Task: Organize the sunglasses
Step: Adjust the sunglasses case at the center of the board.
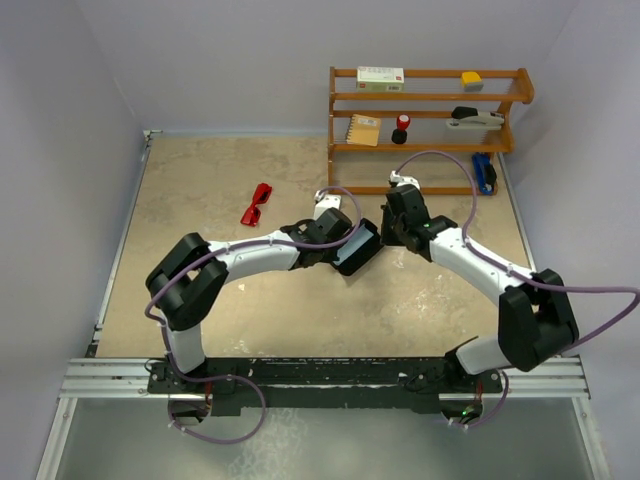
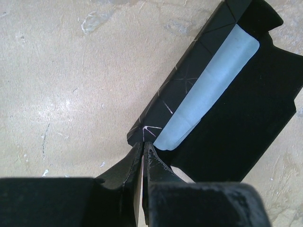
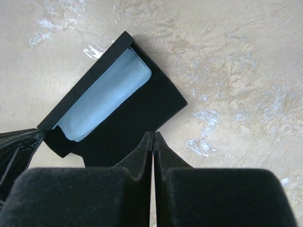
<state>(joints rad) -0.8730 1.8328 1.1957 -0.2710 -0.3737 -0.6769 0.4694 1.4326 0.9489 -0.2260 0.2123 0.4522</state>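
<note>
The red sunglasses [image 1: 256,204] lie folded on the table, behind the left arm and apart from it. A black case [image 1: 362,246] lies open between the grippers, with a light blue cloth [image 2: 208,90] in its trough. My left gripper [image 2: 143,143] is shut, its tips at the case's near corner [image 2: 151,130]. My right gripper [image 3: 153,135] is shut too, its tips at the edge of the case's flat flap [image 3: 142,118]. The cloth [image 3: 104,94] also shows in the right wrist view. Neither wrist view shows the sunglasses.
A wooden shelf [image 1: 430,150] stands at the back right, holding a box, a notebook, a stapler and small items. A blue object [image 1: 484,172] lies at its foot. Grey walls close in the table on the left, back and right.
</note>
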